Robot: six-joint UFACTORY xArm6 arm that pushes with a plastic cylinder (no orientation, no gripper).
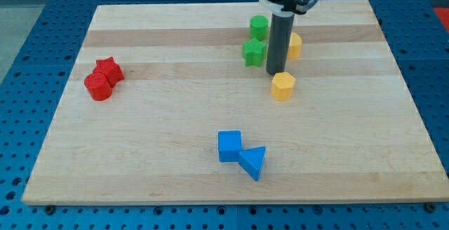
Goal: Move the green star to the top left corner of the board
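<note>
The green star (254, 51) lies on the wooden board (175, 118) at the upper middle, just below a green cylinder (259, 26). My tip (274, 73) rests on the board just to the right of the green star and slightly below it, close to it. The rod stands between the star and a yellow block (295, 45) that is partly hidden behind it. A yellow hexagon (283, 86) sits just below and right of the tip.
A red star (109, 69) and a red cylinder (97, 86) touch each other at the view's left. A blue cube (229, 146) and a blue triangle (253, 162) touch near the bottom middle. The board's top left corner (98, 9) is far from the star.
</note>
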